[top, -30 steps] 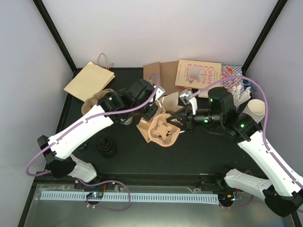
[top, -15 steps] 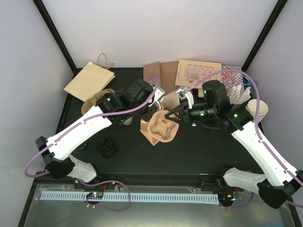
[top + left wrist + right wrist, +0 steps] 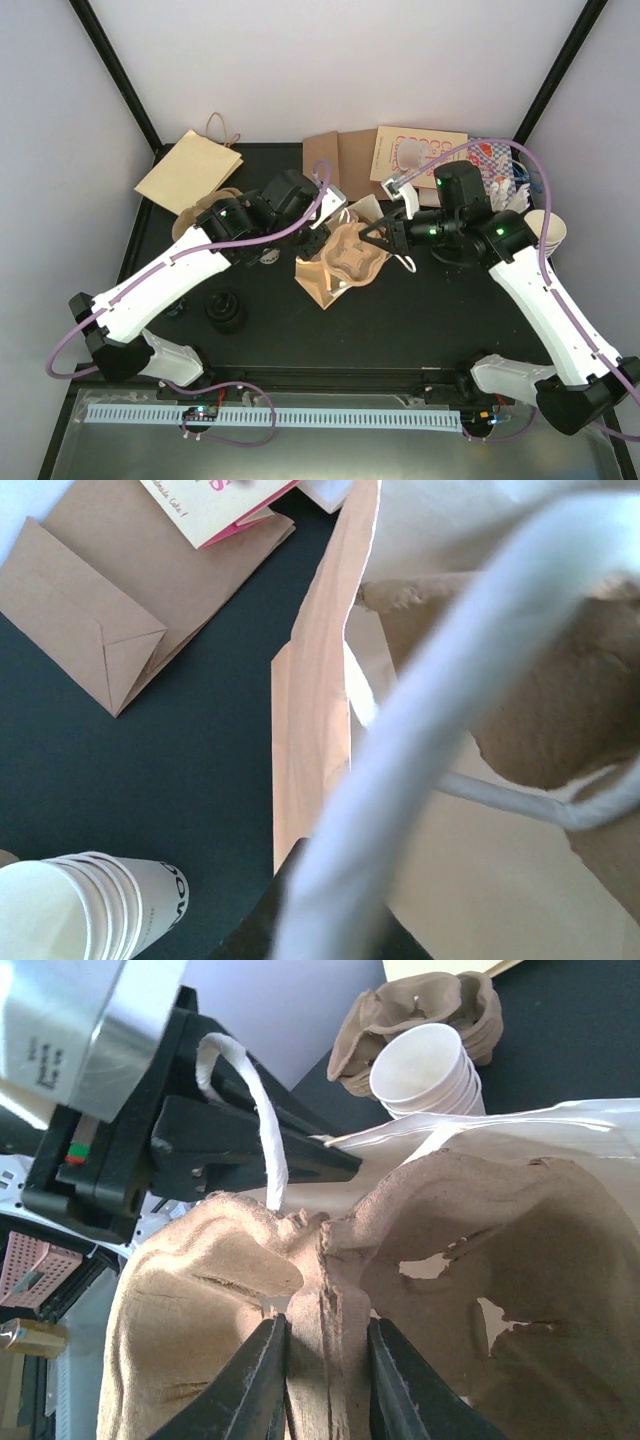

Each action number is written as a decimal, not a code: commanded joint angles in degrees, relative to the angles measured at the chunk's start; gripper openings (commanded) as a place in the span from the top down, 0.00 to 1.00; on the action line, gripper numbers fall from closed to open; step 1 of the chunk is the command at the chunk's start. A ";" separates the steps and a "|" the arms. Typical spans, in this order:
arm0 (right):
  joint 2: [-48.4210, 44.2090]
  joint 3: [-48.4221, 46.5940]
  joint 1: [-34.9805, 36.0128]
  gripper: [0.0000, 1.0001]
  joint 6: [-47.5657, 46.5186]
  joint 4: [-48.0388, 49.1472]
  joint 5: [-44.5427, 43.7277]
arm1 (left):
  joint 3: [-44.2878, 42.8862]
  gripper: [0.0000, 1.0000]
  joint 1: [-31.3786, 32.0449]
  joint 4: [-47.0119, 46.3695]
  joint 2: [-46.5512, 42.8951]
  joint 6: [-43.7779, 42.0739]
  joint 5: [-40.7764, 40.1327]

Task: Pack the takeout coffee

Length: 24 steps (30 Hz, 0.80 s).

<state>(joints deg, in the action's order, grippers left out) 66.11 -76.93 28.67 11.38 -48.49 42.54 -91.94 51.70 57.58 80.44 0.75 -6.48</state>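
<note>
A tan paper bag [image 3: 312, 283] lies mid-table with its mouth open. My left gripper [image 3: 322, 222] is shut on the bag's rim; the white rope handle [image 3: 243, 1080] crosses the left wrist view as a blurred white band [image 3: 430, 720] over the bag's side panel [image 3: 310, 740]. My right gripper [image 3: 325, 1360] is shut on the centre ridge of a brown pulp cup tray [image 3: 200, 1290] and holds the tray [image 3: 352, 255] at the bag's mouth. A round black lid [image 3: 225, 311] stands at the front left; I cannot tell whether a cup sits under it. No lidded takeout coffee shows.
Flat brown bags [image 3: 190, 170] [image 3: 335, 155] and a printed card [image 3: 420, 155] lie along the back edge. Stacked white cups [image 3: 545, 230] stand at the right; another stack [image 3: 85, 905] lies beside the bag. Spare pulp trays [image 3: 200, 215] sit at the left.
My right gripper has carried the pulp tray back and slightly right, up against the bag's mouth. The left gripper has kept hold of the bag's rim and shifted slightly back.
</note>
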 commanded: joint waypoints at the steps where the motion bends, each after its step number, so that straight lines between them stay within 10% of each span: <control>1: 0.38 -2.02 -1.26 0.76 1.07 -0.18 -1.89 | -0.13 0.99 -0.20 0.98 -1.45 -1.77 2.93; 24: 0.88 -1.79 6.86 0.75 -4.75 -7.48 -28.33 | -0.67 0.98 -1.07 -0.73 -1.63 4.34 11.48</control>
<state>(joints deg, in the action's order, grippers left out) 66.63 -77.25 34.11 10.31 -51.75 21.89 -91.46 51.07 58.41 80.44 3.70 1.74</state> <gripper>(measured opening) 0.247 0.018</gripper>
